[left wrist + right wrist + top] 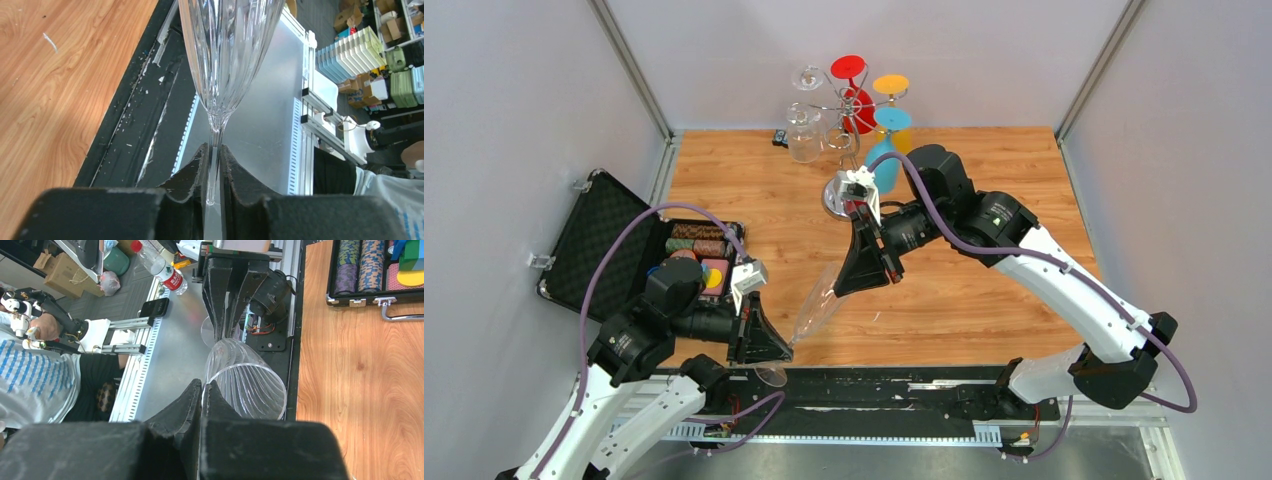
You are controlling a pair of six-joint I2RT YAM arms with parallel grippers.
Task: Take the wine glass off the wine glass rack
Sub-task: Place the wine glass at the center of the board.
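Note:
A clear ribbed wine glass (817,312) hangs tilted in the air between my two grippers, above the table's near edge. My left gripper (782,348) is shut on its thin stem (214,165), with the bowl (227,50) rising just beyond the fingers. My right gripper (854,285) is shut on the bowl's rim (202,390); the open bowl (250,385) lies beside its fingers. The chrome wine glass rack (849,105) stands at the back on its round mirrored base (834,198), and red, yellow, blue and clear glasses hang on it.
An open black case (594,240) with poker chips lies at the left, and its corner shows in the right wrist view (370,295). A black strip (904,385) runs along the near edge. A small dark object (779,137) lies by the back wall.

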